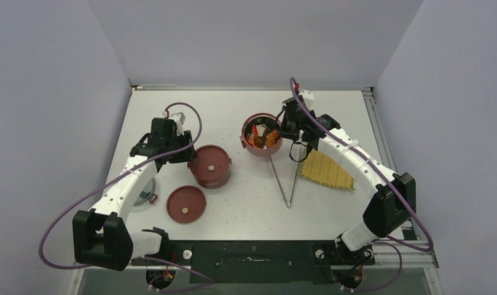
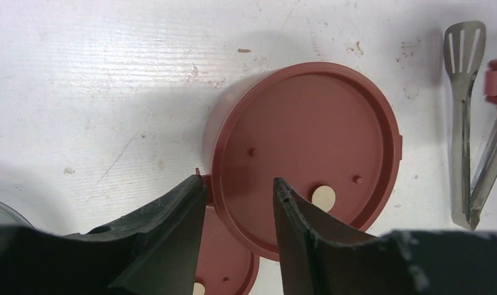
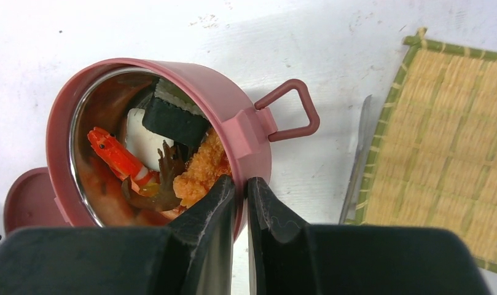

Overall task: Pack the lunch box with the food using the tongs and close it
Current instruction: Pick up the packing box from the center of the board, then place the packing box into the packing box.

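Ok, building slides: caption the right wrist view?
Right gripper shut on the rim of the bowl holding food, woven mat alongside.

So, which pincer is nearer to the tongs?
Right. The right pincer grips the rim of the open bowl, just beyond the tips of the tongs; the left pincer hovers open over the closed bowl, farther left.

Open lunch box (image 3: 196, 83) holding food (image 3: 199, 172), end effector (image 3: 241, 184) apparently clamping its rim

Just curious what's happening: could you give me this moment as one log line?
left hand: open over lidded bowl | right hand: pinching food-filled bowl rim | tongs: lying on table, untouched
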Robot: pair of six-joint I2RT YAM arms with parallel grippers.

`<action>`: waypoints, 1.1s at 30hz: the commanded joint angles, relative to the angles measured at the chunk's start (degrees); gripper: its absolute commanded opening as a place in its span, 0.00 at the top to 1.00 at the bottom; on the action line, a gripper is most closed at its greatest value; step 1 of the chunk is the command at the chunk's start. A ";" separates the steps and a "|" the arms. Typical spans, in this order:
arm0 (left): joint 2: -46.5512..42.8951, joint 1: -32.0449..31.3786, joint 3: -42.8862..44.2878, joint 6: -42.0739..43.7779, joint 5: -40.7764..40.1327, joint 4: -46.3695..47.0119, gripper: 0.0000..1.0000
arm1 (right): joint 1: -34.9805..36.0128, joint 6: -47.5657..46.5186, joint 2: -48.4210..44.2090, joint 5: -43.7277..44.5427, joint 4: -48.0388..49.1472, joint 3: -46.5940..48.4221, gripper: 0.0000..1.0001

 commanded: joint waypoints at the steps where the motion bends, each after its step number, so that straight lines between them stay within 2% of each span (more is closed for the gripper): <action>1: -2.72 -0.29 0.87 0.08 0.58 2.84 0.55 | 4.46 7.57 -4.55 1.23 8.19 -0.38 0.95; 7: -5.56 -0.22 0.60 0.01 -0.56 3.53 0.47 | 12.93 16.02 -6.06 8.11 11.56 -2.83 0.95; 14: -10.90 0.37 -0.44 -0.62 -6.19 4.89 0.42 | 20.97 22.57 -5.72 14.92 12.81 -2.33 0.95; 20: -14.52 0.84 -1.26 -1.26 -8.81 5.99 0.40 | 27.43 27.46 -2.13 22.52 8.73 2.89 0.95; 23: -15.26 0.92 -1.28 -1.46 -9.09 6.17 0.40 | 29.53 32.06 0.10 25.49 3.54 6.21 0.95; 29: -16.27 0.94 -1.56 -1.66 -9.23 6.50 0.40 | 31.84 37.25 4.60 26.55 0.31 10.62 0.95; 33: -17.01 1.07 -1.55 -1.66 -10.47 6.40 0.40 | 32.47 41.54 8.35 27.58 -5.31 15.77 0.95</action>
